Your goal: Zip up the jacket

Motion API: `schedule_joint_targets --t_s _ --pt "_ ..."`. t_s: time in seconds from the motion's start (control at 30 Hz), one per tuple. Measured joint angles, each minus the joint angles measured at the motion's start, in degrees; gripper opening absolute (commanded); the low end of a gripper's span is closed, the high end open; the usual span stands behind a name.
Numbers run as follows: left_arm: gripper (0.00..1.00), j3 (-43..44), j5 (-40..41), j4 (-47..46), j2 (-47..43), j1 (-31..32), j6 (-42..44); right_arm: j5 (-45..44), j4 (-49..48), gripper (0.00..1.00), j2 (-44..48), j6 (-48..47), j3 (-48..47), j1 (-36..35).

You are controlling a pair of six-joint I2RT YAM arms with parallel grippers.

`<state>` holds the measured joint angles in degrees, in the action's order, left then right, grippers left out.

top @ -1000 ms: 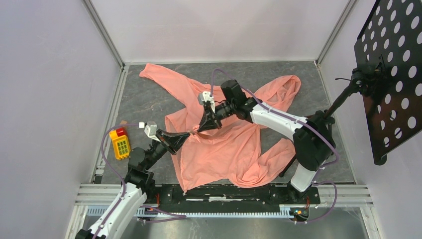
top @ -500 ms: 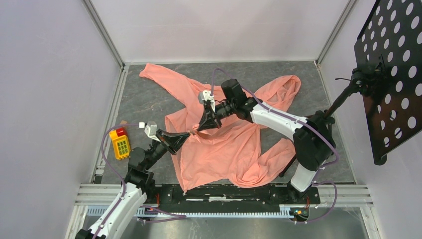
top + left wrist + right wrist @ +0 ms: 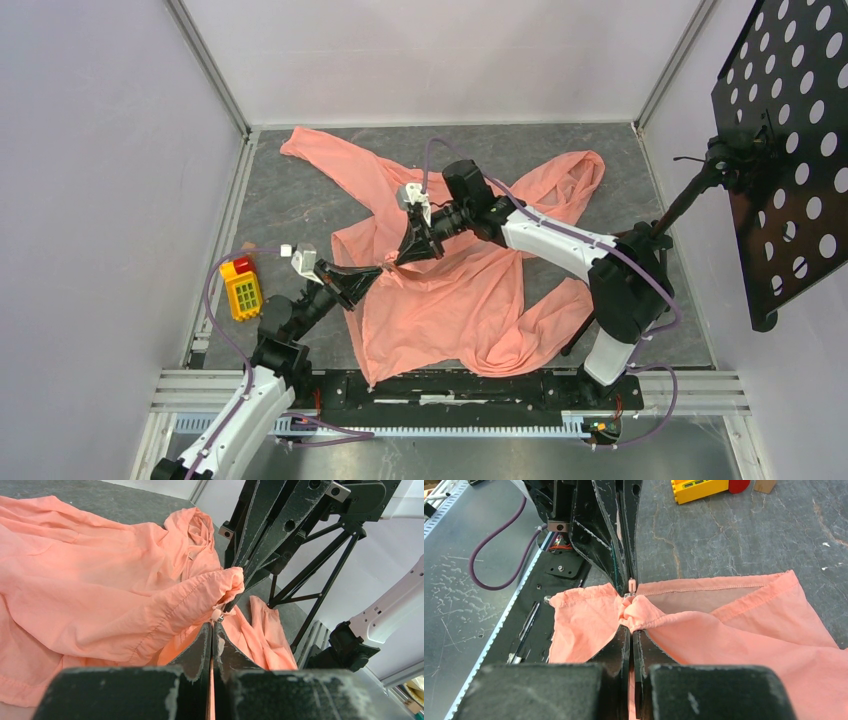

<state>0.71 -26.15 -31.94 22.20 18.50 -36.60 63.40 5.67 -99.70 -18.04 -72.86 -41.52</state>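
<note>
— What colours are you getting?
— I see the jacket (image 3: 440,300) plain salmon-pink all over. The surface (image 3: 300,200) under it is dark grey, veined like stone.
— And the hardware?
— My fingers (image 3: 200,650) are black, scuffed pale at the edges; the arms (image 3: 550,240) white and black, the cable (image 3: 491,586) purple. There's a yellow toy block (image 3: 243,293) with a red cap, and a black panel (image 3: 790,150) dotted with pale holes.

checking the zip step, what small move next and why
Probably shift the right gripper slightly, left gripper anchoring: both are shut on the salmon-pink fabric jacket, tip to tip, left pinching what looks like the small pale zipper pull.
</note>
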Motion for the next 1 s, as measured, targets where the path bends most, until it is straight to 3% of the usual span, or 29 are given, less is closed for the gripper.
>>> schedule_joint_targets --t_s 0.37,1.0 --pt "0.02 0.0 0.0 -0.74 0.04 0.0 0.0 0.48 1.46 0.0 -0.55 -0.52 -1.4 -0.87" --pt "0.02 0.0 -1.01 -1.22 0.17 0.0 0.0 0.83 13.11 0.0 -2.51 -6.32 -6.84 1.01"
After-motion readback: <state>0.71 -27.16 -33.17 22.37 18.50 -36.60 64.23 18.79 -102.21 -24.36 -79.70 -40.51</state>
